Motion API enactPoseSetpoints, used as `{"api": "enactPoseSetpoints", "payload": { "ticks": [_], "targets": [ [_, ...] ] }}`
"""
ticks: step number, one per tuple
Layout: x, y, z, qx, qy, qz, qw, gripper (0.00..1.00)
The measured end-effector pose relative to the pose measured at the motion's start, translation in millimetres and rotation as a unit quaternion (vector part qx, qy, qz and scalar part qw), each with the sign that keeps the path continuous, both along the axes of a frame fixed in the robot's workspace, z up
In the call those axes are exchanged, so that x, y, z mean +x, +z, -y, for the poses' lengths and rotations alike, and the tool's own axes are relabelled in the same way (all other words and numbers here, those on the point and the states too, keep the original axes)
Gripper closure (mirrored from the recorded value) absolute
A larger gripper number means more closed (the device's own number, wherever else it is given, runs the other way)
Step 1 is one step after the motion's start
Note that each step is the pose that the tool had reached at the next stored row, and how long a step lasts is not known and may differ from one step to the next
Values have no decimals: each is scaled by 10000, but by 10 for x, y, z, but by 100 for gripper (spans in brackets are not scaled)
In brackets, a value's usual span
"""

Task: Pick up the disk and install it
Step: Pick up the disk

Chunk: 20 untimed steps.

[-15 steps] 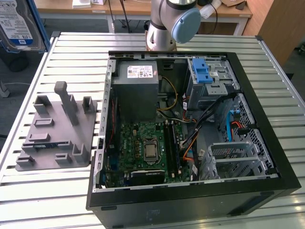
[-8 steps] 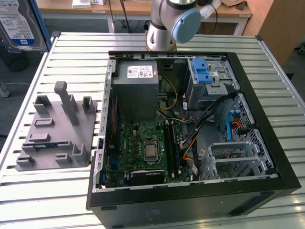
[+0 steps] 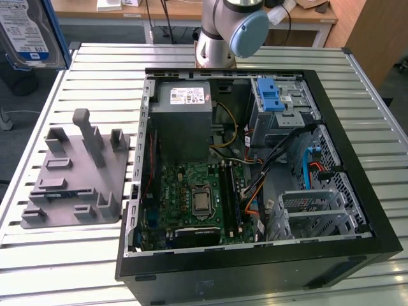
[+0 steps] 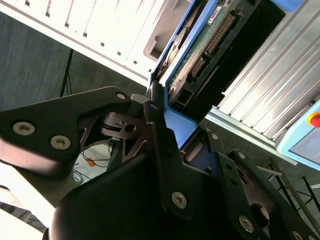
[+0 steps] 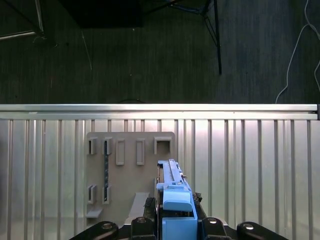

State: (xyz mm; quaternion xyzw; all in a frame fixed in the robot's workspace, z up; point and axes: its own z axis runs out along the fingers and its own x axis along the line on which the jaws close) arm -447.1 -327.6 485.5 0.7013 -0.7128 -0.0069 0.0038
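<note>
Aloft, the black tool [image 5: 173,204] grips the flat, blue-railed disk [image 5: 172,181].

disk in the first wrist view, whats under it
The grey plate on the slatted table. The disk and claw hide part of the plate.

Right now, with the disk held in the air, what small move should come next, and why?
Probably carry it across toward the open computer case: the gripper is shut on the disk, which hangs clear above the grey holder, so lifting looks done.
</note>
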Motion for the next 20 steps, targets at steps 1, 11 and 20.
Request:
{"api": "enactPoseSetpoints", "payload": {
  "ticks": [1,11,20],
  "targets": [
    [4,0,0,0,0,0,10000,64],
    [45,0,0,0,0,0,10000,64],
    [78,0,0,0,0,0,10000,64]
  ]
}}
